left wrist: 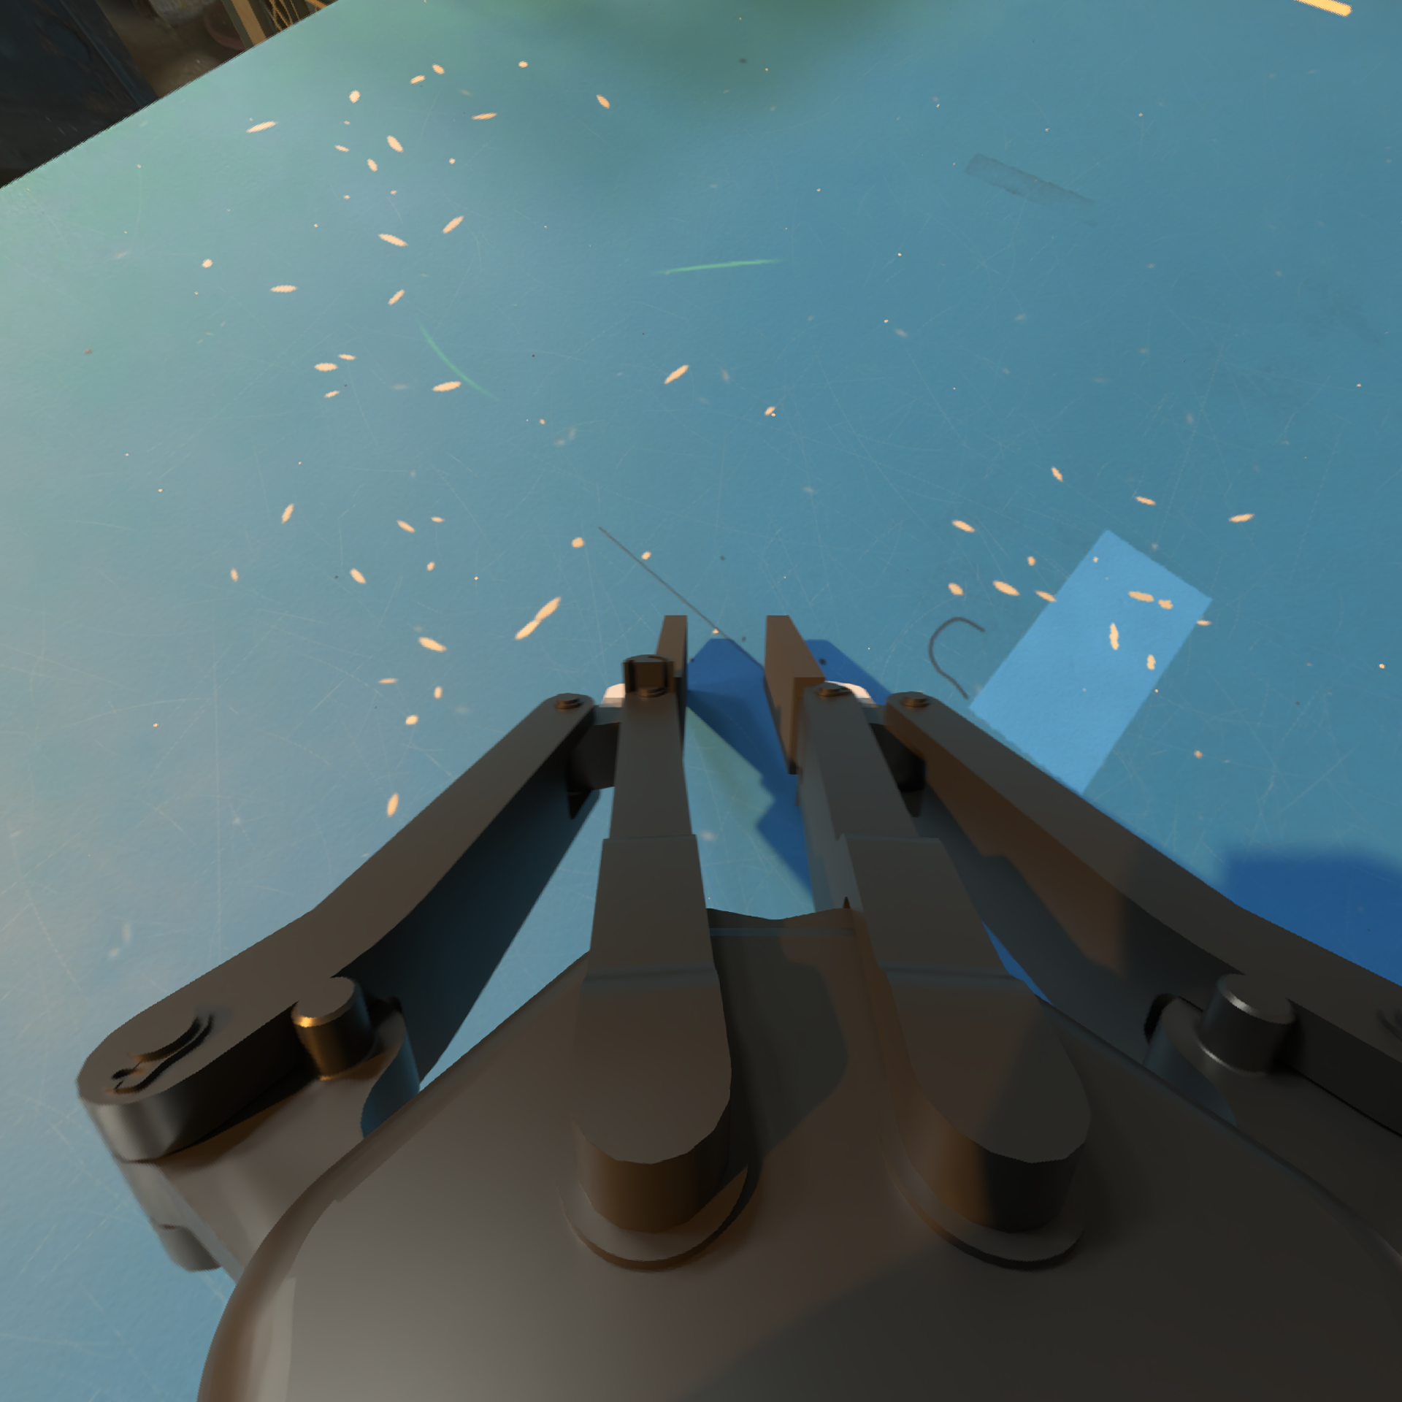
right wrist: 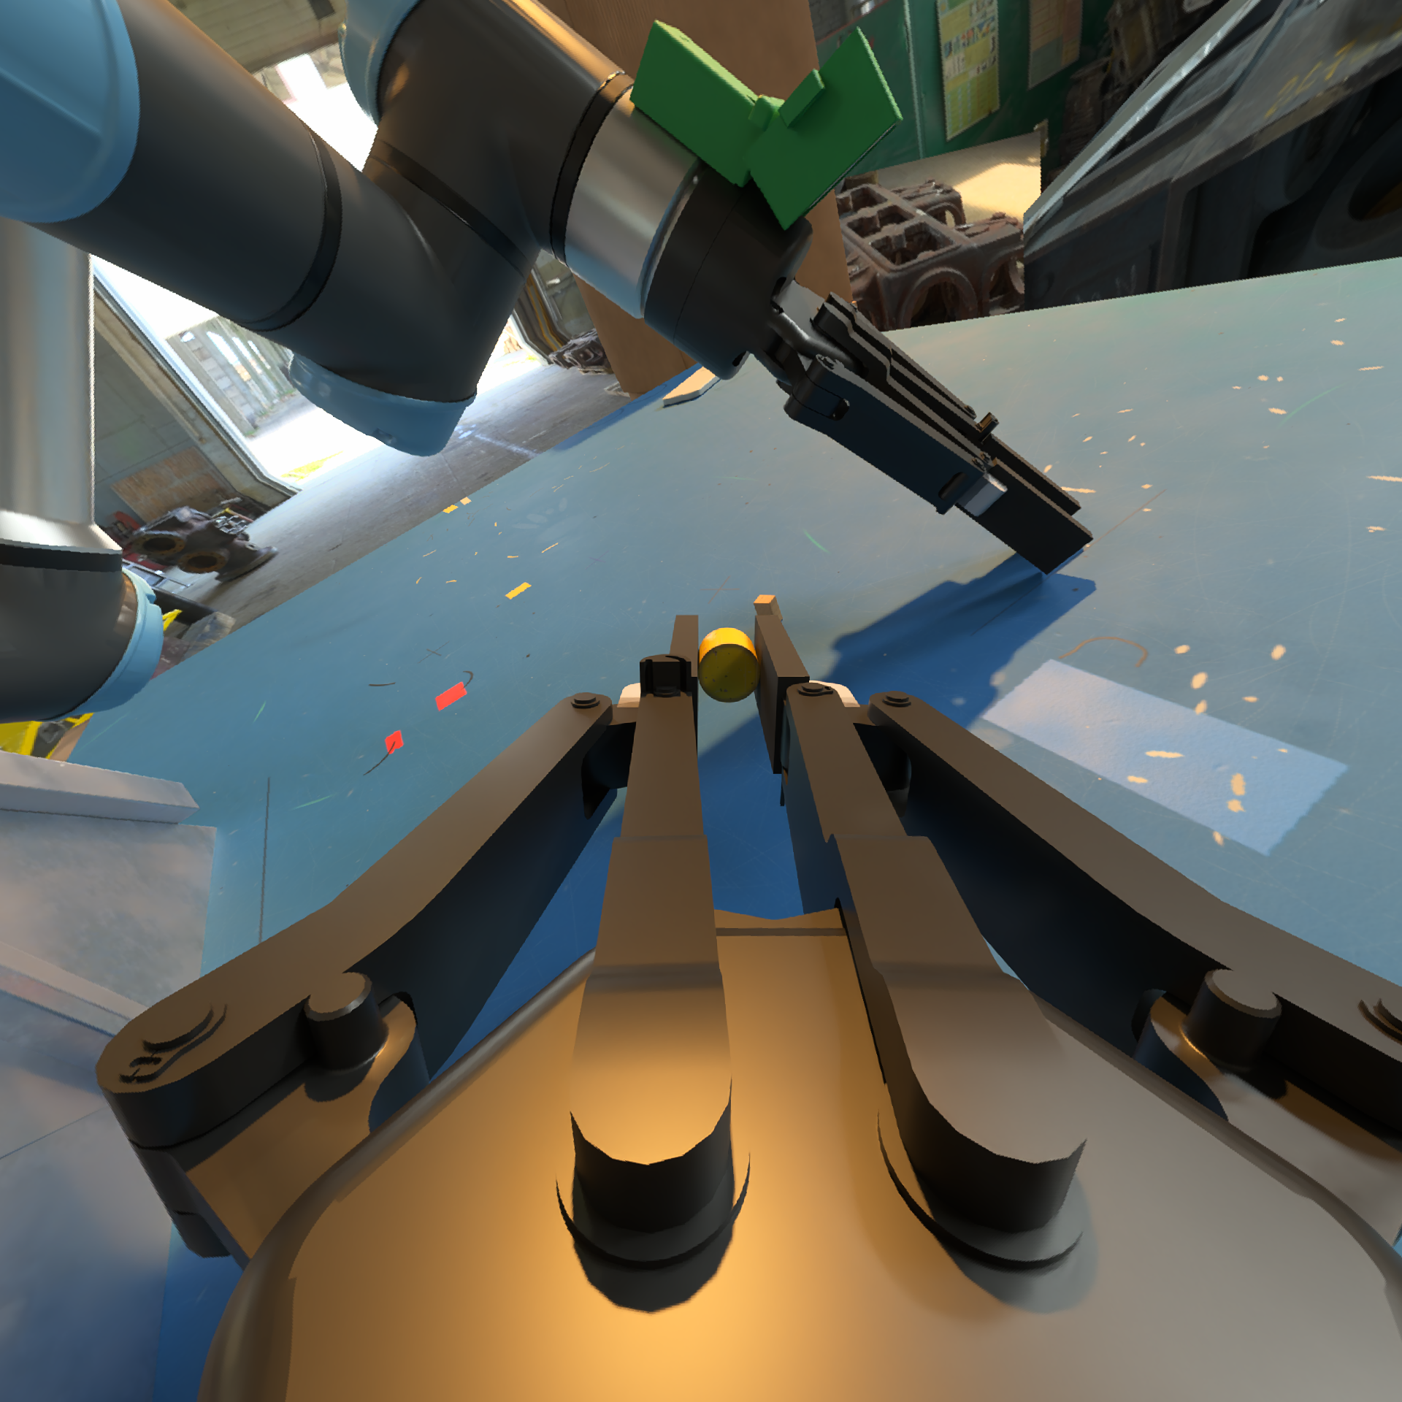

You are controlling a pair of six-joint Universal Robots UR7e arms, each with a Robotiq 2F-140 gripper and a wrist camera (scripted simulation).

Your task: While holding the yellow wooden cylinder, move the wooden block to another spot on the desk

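Blue desk [right wrist: 759, 485], scuffed and paint-flecked, in an industrial hall with machine castings behind. The right gripper [right wrist: 727, 660] has its 2 fingers closed on the yellow cylinder [right wrist: 727, 664], end face toward the camera, axis along the fingers. The block [right wrist: 765, 601] shows only as a small tan corner just beyond the right fingertips. The left gripper [left wrist: 726, 645] is nearly closed and empty, tips near bare desk; the block lies outside its view, bearing unknown

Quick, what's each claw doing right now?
Left claw: nearly closed with a narrow gap, holding nothing, low over the blue desk.
Right claw: closed on the yellow cylinder.
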